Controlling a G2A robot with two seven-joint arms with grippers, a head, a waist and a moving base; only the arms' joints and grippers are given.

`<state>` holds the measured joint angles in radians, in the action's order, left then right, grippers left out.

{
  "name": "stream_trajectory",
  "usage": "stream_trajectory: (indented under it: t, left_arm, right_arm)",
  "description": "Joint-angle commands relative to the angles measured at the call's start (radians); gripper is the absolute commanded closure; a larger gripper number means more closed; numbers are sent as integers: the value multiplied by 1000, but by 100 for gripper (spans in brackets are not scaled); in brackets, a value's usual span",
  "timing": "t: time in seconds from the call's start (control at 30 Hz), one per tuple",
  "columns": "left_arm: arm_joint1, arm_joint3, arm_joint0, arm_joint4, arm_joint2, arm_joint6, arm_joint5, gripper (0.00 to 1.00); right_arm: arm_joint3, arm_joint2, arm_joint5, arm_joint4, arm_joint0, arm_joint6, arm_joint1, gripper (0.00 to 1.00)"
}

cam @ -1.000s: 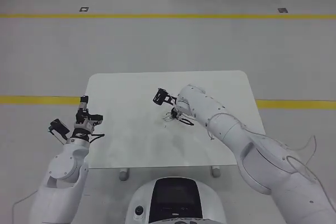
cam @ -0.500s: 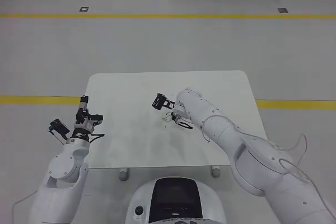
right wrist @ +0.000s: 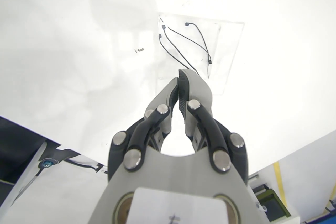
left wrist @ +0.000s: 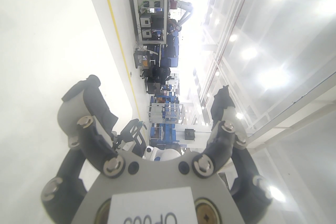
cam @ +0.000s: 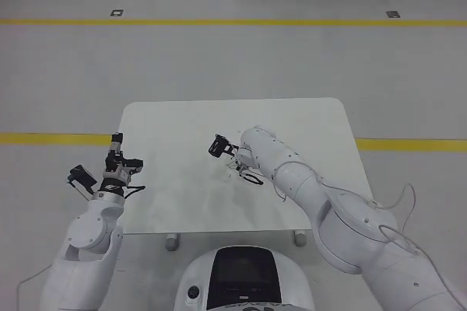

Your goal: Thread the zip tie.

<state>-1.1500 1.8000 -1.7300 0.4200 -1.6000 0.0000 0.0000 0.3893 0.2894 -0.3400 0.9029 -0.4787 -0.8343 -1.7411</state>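
Clearly my right gripper, pinched closed, hangs nearest the zip ties, which run lengthwise away from its tips.

Bright, even overhead light washed the white table in the top view, leaving its surface almost free of shadow. In the left wrist view, ceiling lamps flared into hard glare that bleached the hall behind, and the yellow floor line bowed with wide-angle distortion toward the frame's edge. In the right wrist view the tabletop burned out to near white, so the thin black zip ties stood out in stark contrast.
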Motion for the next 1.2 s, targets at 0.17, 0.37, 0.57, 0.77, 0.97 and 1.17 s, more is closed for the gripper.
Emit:
stream_trajectory:
  t: [0.17, 0.37, 0.57, 0.77, 0.97, 1.17]
  left_arm:
    - [0, 0, 0, 0, 0, 0, 0, 0]
    - [0, 0, 0, 0, 0, 0, 0, 0]
    - [0, 0, 0, 0, 0, 0, 0, 0]
    - [0, 0, 0, 0, 0, 0, 0, 0]
    - [0, 0, 0, 0, 0, 0, 0, 0]
    - [0, 0, 0, 0, 0, 0, 0, 0]
  right_arm:
    - [-17, -48, 0, -50, 0, -15, -12, 100]
    - [-24, -86, 0, -97, 9, -21, -16, 100]
    - [-1, -119, 0, -137, 7, -33, -14, 100]
    - [31, -119, 0, -144, -3, -72, -9, 100]
    - [73, -119, 0, -150, -13, -112, 1, 100]
    - [133, -119, 0, -154, -29, -155, 16, 100]
